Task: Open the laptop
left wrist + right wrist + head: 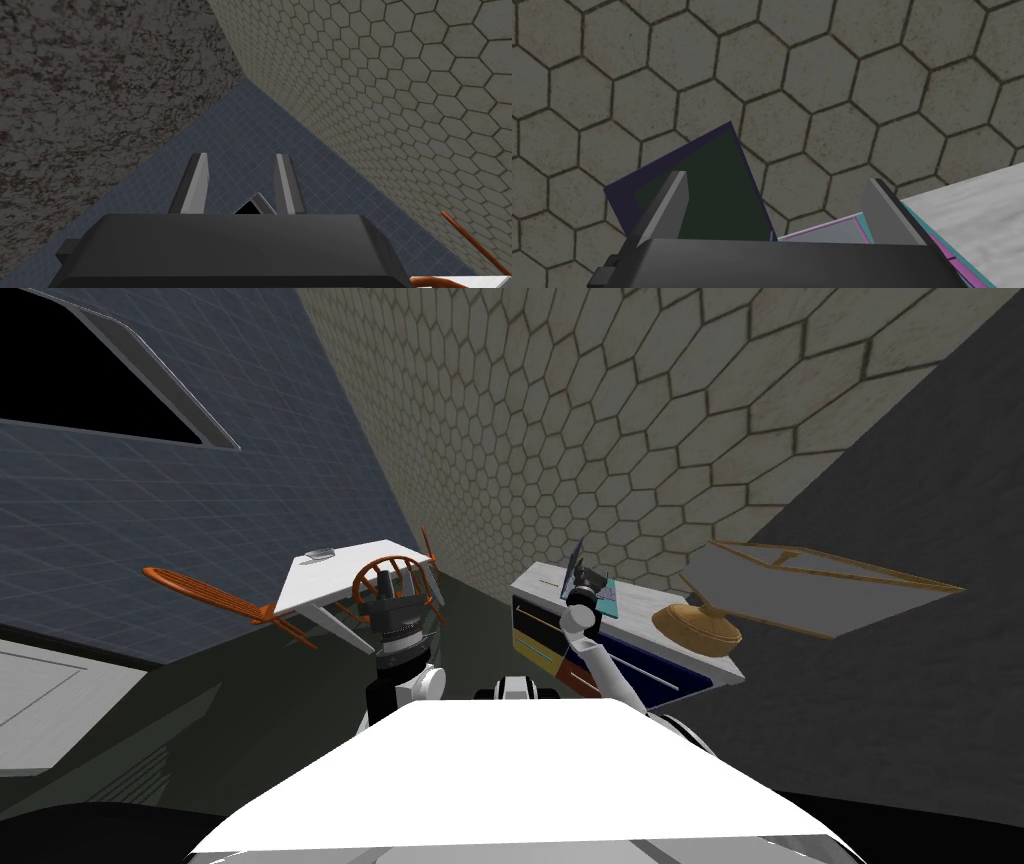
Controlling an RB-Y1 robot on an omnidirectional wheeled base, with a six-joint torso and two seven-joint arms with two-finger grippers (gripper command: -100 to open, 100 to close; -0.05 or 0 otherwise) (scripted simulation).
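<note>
Laptop point(707, 190) lid up on the worktop point(977, 200), my right claw point(777, 179) open at it.
The laptop sits by the wall, its screen raised steeply, probably nearly open. My claw hangs spread over its teal base with the lid just beyond one finger, gripping nothing, placed, I judge, to nudge it back. My left claw point(241, 157) is held aside, fingers parted, empty.
</note>
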